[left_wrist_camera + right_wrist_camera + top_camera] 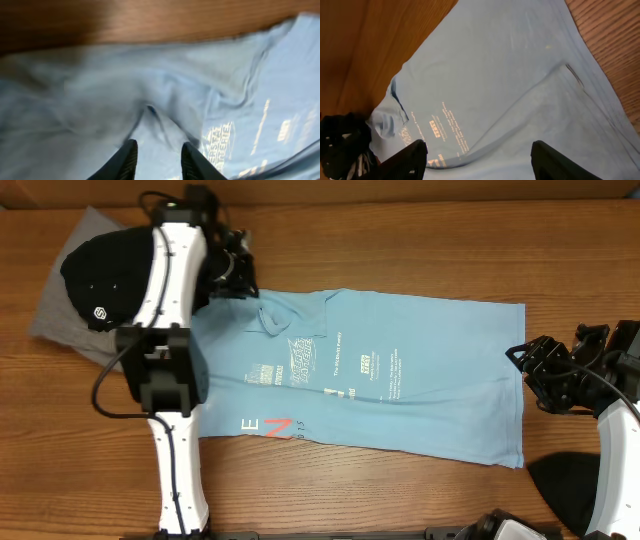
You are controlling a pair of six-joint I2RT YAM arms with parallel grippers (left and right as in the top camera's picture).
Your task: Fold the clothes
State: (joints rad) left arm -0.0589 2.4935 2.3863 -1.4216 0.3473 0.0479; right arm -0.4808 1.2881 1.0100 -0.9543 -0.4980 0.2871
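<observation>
Starting nearest, bare table (380, 505) wood runs along the 6 o'clock edge, with a black cloth (565, 485) lying at 4. The light blue T-shirt (420, 370) lies flat across the centre. At 3, at its edge, the right gripper (479, 147) hangs with fingers wide apart, holding nothing. Toward 11, the left gripper (159, 162) stands slightly parted over a bunched fold by the collar; contact I cannot tell. At 10, a black shirt (105, 275) rests on a grey shirt (60, 300).

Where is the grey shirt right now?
In the overhead view, the grey shirt lies in the picture's upper left, under a black garment and just left of the light blue T-shirt.
</observation>
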